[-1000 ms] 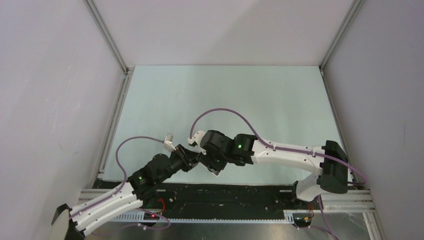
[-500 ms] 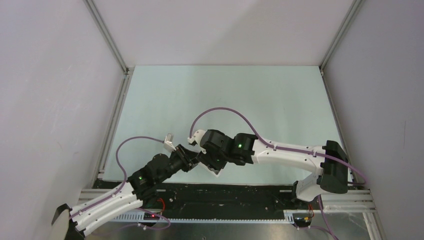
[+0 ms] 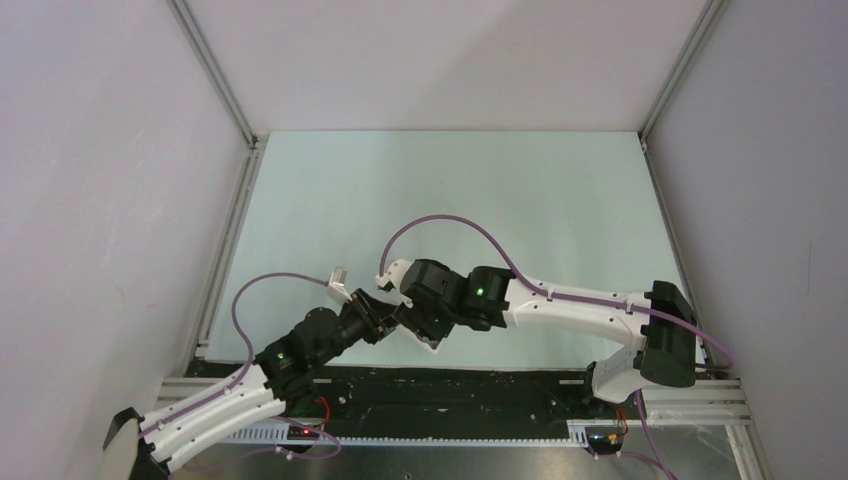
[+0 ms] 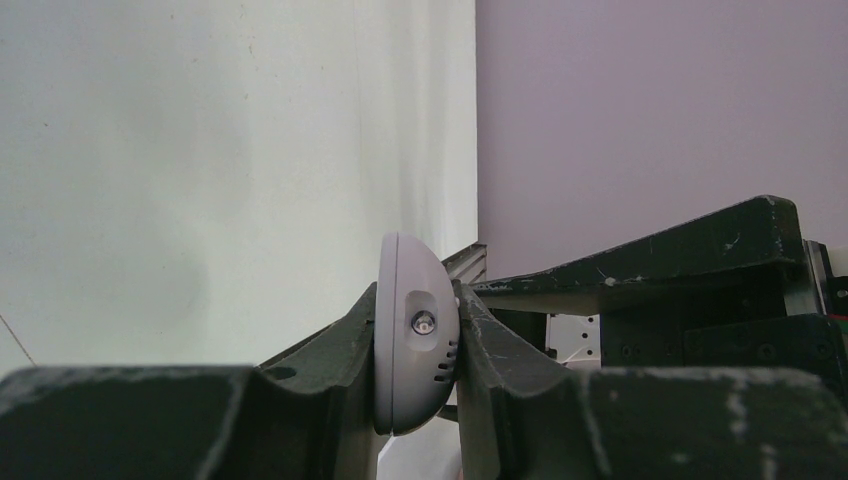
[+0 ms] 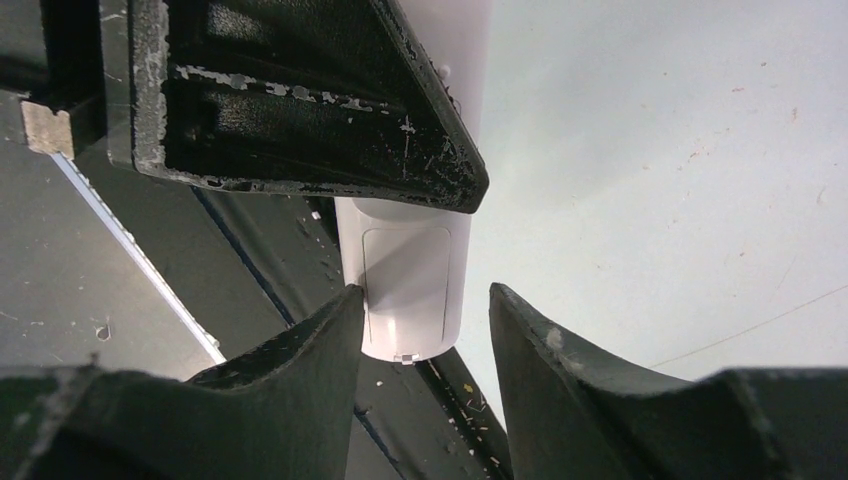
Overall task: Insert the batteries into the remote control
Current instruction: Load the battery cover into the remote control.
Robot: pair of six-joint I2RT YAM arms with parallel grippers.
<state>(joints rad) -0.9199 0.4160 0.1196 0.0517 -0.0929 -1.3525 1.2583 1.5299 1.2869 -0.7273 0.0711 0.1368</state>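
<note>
Being pinched between the pressed-together fingers of the left gripper (image 4: 417, 300), the small white rectangular plastic remote control (image 4: 415, 372) is held on edge. Its rounded end, with a tiny clear bulb, is turned toward the left wrist camera. Both black fingers (image 4: 350, 335) are seen flat against its faces, with no gap on either side.

At the handset's other end the right gripper (image 5: 425, 297) is spread around it. One fingertip (image 5: 335, 320) is seen right at the remote's long edge, though actual contact cannot be told. The other fingertip stands apart, with a sliver of background visible between it and the plastic. A rectangular panel outline is shown on the face turned to the right wrist camera. Just beyond the right fingertips, one wedge-shaped left finger is laid across the handset.

Room is tight here. In the top view the two wrists are crowded nose to nose. The dark strip along the table's near edge (image 3: 480, 385) is found close behind the grippers and runs under the remote's free end. Ahead of both grippers a broad stretch of pale green table mat (image 3: 450, 190) is seen, reaching to the far wall. The aluminium side rail (image 3: 225, 250) lies well apart to the left gripper's outer side. Still more mat is seen to the right gripper's outer side.
</note>
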